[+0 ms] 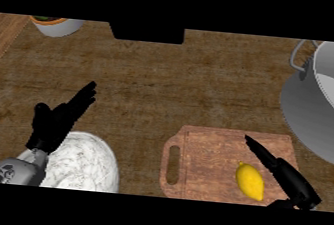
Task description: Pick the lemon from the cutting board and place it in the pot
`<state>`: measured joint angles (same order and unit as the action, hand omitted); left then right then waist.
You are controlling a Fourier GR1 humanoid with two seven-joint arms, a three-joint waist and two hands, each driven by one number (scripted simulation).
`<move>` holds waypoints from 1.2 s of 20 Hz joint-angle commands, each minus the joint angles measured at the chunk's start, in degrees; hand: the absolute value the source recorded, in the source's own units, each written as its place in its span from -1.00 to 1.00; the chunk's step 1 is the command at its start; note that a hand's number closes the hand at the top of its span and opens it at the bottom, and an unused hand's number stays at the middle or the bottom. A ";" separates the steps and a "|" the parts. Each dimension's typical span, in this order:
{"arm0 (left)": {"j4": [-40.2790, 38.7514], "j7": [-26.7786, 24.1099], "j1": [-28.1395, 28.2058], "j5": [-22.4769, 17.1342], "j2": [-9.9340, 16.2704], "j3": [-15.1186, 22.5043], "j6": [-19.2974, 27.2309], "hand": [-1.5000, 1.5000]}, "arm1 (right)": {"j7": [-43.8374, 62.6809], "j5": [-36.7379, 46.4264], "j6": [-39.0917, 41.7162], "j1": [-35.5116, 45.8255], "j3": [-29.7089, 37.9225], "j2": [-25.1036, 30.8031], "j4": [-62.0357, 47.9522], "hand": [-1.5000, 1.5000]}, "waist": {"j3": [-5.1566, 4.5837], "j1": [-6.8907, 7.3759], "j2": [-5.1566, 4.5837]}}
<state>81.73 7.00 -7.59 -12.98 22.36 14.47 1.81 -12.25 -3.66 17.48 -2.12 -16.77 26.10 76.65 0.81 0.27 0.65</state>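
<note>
Head view shows you the counter [165,84] from steeply above, so read it from your left edge across. At the lower left your left hand [57,120] rests with its fingers straight and apart, pointing up and to the right, holding nothing. Just below and right of that hand lies a white marbled plate [91,165], partly under the grey forearm. Up and away from the hand, at the far left corner, you can see a small white planter pot [57,25] with something green and orange inside, and to its right a dark rectangular object [147,33] that you cannot identify.

Moving right, the wooden cutting board [202,163] lies well to the right of your left hand, its slotted handle on the left side. The lemon [250,181] rests on the board's right half. Your right hand [283,175] comes in from the lower right, fingers straight and together, pointing up and left above the board; the lemon lies just to the left of this hand, beside it. Whether they touch you cannot tell. The fingers are not curled round the fruit.

Up and to the right of that hand stands the large grey metal pot [311,112], with a handle at its top left.
</note>
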 commanded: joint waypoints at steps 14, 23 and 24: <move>-2.14 0.36 2.46 1.75 -5.03 1.72 0.21 0.00 | -18.82 5.83 0.89 2.62 -0.09 -6.78 -16.82 1.00 | -0.77 -0.20 -0.76; -0.08 0.09 4.15 -1.11 -1.68 -1.50 -0.37 0.00 | -31.83 -12.57 9.81 -0.66 28.78 16.57 -31.54 1.00 | -0.24 -3.34 -1.19; 0.28 0.58 4.13 -0.85 -2.68 -0.57 0.20 0.00 | -32.68 -13.28 10.00 -0.21 30.69 18.25 -34.04 1.00 | -0.20 -2.68 -1.24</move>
<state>82.99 6.99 -5.14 -13.34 22.83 12.16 1.31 -41.05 -11.25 23.14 -1.59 5.11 37.25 50.04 1.05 -2.12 0.29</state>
